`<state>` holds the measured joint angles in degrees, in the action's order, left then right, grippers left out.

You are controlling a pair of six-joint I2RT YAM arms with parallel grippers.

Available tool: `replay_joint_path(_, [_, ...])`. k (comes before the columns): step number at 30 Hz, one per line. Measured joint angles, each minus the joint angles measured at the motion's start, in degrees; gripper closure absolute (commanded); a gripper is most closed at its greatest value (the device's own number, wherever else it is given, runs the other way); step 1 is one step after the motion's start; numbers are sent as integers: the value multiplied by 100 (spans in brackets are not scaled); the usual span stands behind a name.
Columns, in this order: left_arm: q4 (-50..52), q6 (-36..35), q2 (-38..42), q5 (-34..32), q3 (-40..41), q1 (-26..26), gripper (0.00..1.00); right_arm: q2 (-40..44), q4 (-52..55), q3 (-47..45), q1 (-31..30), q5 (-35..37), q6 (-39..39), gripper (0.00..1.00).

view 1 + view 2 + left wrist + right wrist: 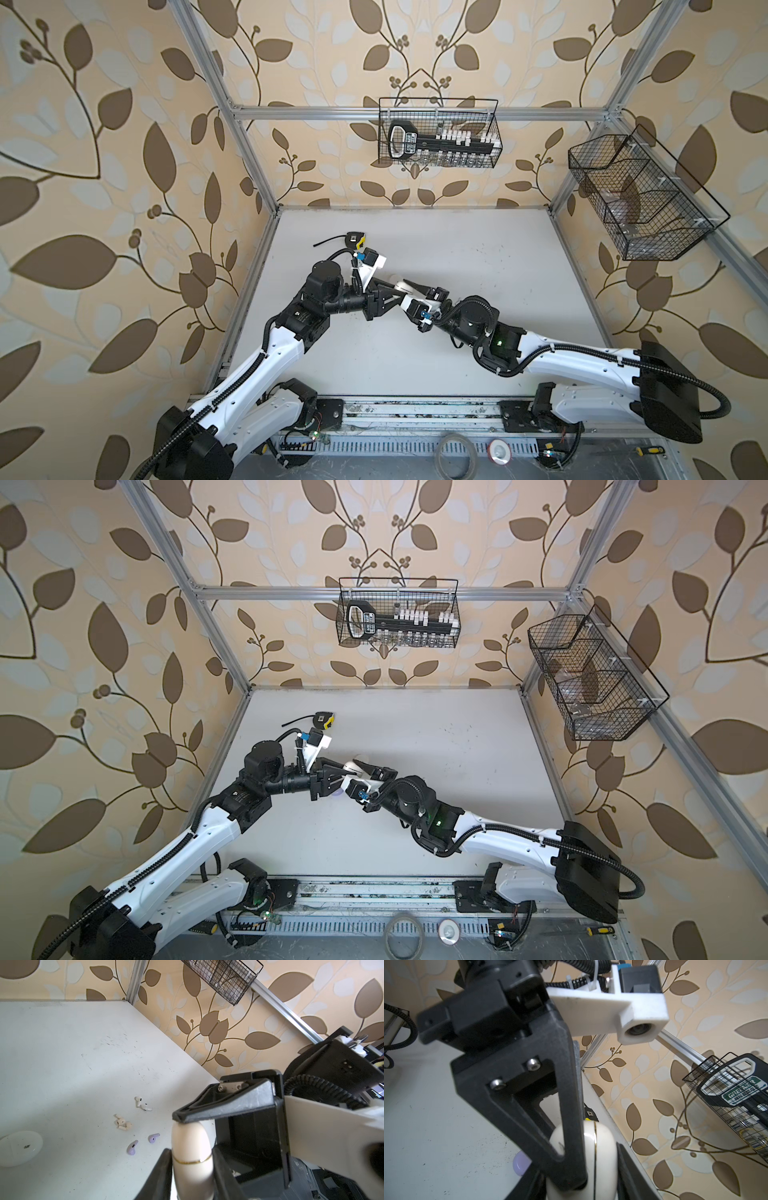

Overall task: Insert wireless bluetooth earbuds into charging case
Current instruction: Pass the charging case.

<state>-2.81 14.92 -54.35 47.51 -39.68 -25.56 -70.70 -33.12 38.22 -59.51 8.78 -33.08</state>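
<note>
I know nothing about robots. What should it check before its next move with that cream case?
1. Grip on cream charging case: ok, left pincer and right pincer both clamp it.
2. Lid open: not ok, shut along its gold seam.
3. Sight of cream earbuds: ok, loose on the table beside white earbuds and lilac earbuds.
4. A pincer free to fetch them: not ok, both busy.
5. Case lifted or resting on the table: lifted.

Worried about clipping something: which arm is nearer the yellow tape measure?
Left. The left arm reaches in close beside the tape measure; the right claw is farther off, holding the cream case.
</note>
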Motion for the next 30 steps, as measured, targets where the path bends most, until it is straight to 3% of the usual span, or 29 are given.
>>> replay_joint_path(8, [22, -4, -37, -39, 0, 2, 73, -46, 15, 7, 4, 22, -22, 80])
replay_joint_path(12, [61, -7, -42, -61, 0, 2, 82, -68, 31, 15, 4, 24, -22, 79])
replay_joint_path(14, [70, -20, -46, -61, 0, 0, 90, -68, 39, 15, 4, 24, -22, 71])
replay_joint_path(17, [74, -61, -50, -61, 0, -2, 100, -68, 48, 17, 4, 24, -11, 48])
replay_joint_path(22, [-50, -280, 57, -146, 31, -74, 100, 87, 448, 212, -87, 2, 181, 25])
replay_joint_path(30, [-1198, -1556, 1036, -162, 1436, -79, 100, 2201, 428, -686, -608, -107, 754, 20])
